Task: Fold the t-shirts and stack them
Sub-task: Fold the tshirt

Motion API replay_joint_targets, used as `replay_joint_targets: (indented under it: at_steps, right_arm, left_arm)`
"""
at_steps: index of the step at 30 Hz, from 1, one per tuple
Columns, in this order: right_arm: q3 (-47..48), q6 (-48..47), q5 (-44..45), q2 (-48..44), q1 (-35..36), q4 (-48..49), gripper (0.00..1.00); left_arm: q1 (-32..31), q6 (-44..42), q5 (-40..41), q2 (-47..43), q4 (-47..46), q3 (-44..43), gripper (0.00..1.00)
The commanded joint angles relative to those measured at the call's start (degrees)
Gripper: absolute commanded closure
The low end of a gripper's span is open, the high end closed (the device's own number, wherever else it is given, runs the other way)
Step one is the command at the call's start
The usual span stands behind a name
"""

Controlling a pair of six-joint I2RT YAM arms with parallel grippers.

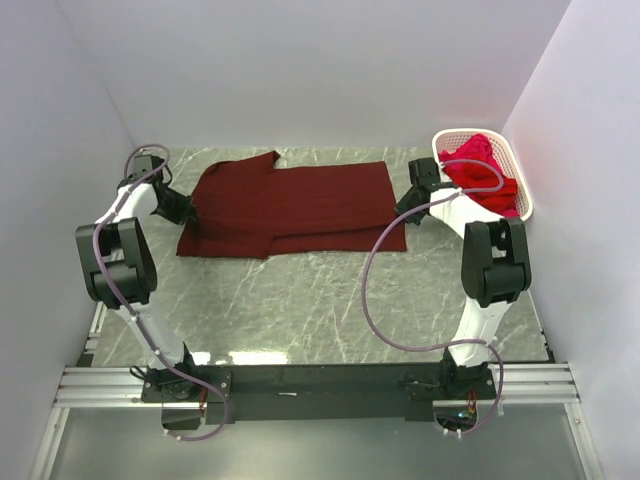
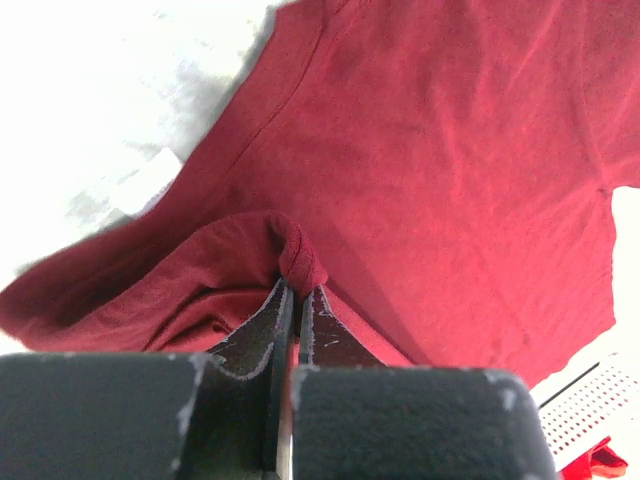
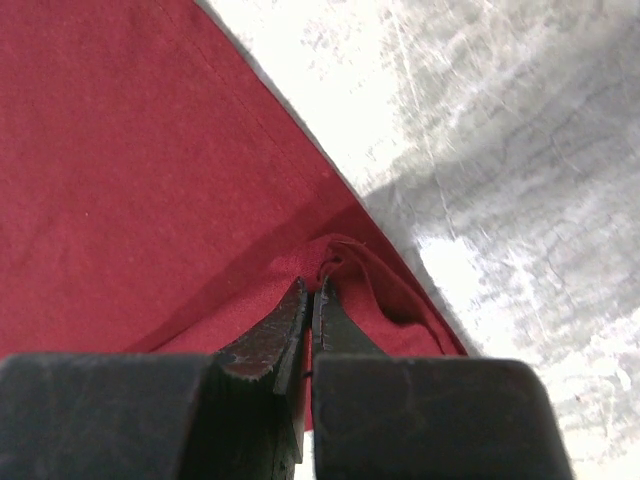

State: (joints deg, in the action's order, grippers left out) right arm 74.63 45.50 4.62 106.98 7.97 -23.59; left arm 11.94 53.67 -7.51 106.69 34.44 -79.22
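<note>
The grey marbled surface (image 1: 330, 310) is carrying a dark maroon t-shirt (image 1: 300, 205), which is lying spread mostly flat across its far half. A white slotted basket (image 1: 522, 180) is sitting at the far right corner, holding crumpled brighter red t-shirts (image 1: 480, 150). The left gripper (image 2: 298, 290) is pinching a bunched fold at the maroon shirt's left edge, jaws closed tight on the cloth, and the right gripper (image 3: 311, 290) is clamping a small fold at the shirt's near right corner, jaws all but touching, just beside bare surface.
</note>
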Motion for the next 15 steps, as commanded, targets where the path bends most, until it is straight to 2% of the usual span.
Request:
replay_joint_targets:
  at_steps: [1, 4, 6, 8, 9, 12, 13, 15]
  right_arm:
    - [3.06, -0.85, 0.91, 1.48, -0.85, 0.57, 1.0]
    - [3.85, -1.46, 0.39, 2.88, -0.93, 0.92, 1.0]
    - [4.64, -2.16, -0.05, 4.02, -0.94, 1.01, 0.86]
    - [5.17, -2.87, -1.01, 4.46, -0.94, 1.18, 0.77]
    - [5.44, -3.83, -1.19, 4.29, -0.85, 1.18, 0.7]
    - [6.22, -6.11, 0.21, 2.45, -0.41, 0.84, 0.55]
    - [6.84, -6.64, 0.99, 1.92, -0.06, 0.22, 0.54]
    - [8.15, -8.65, 2.93, 0.43, 1.51, -1.36, 0.43]
  left_arm:
    - [0.54, -0.67, -0.4, 1.67, -2.18, -3.13, 0.99]
    - [0.71, -0.76, -1.36, 3.08, -3.49, -3.05, 0.99]
    - [0.62, -1.2, -2.07, 4.05, -4.72, -3.05, 0.99]
    - [0.62, -1.72, -4.17, 4.49, -5.78, -3.04, 0.84]
    - [0.62, -2.07, -4.62, 4.14, -6.74, -3.05, 0.64]
    - [0.62, -1.9, -4.71, 1.33, -8.5, -2.0, 0.32]
    - [0.62, -1.82, -4.19, 0.45, -8.33, -1.9, 0.28]
    - [0.71, -1.73, -2.18, -1.91, -7.81, -1.55, 0.19]
